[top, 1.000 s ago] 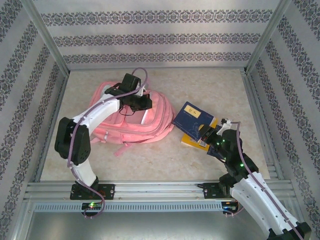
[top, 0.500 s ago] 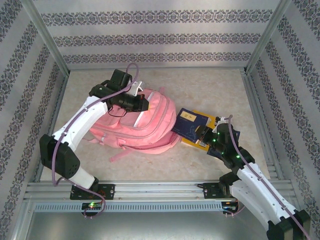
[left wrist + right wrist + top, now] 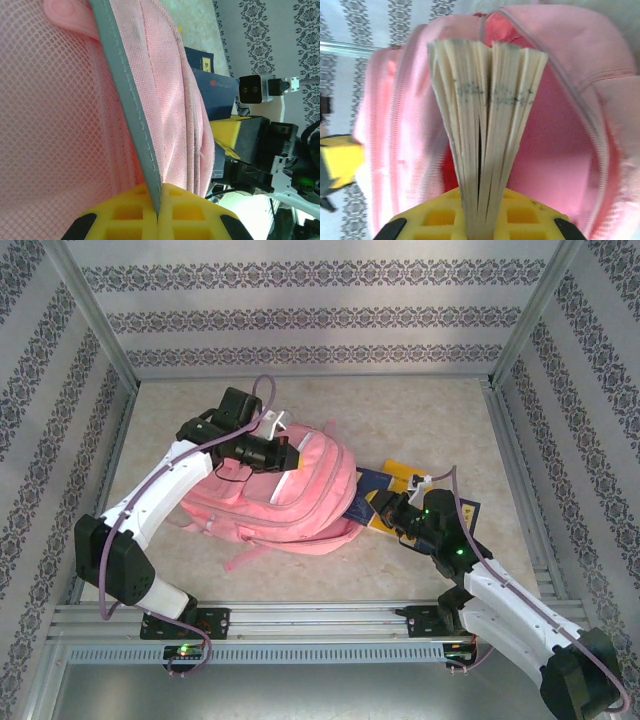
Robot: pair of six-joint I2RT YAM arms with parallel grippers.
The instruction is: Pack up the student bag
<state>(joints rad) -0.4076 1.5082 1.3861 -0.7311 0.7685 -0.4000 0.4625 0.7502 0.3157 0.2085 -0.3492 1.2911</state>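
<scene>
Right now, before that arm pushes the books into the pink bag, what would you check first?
1. Left tool clamped on the bag's grey trim: ok.
2. Right tool gripping the books: ok, though the pages fan out.
3. Bag has its mouth held open: ok.
4. Books aimed at the mouth: ok, their page edges point into the pink inside.
5. Room inside for the books: cannot tell.
</scene>
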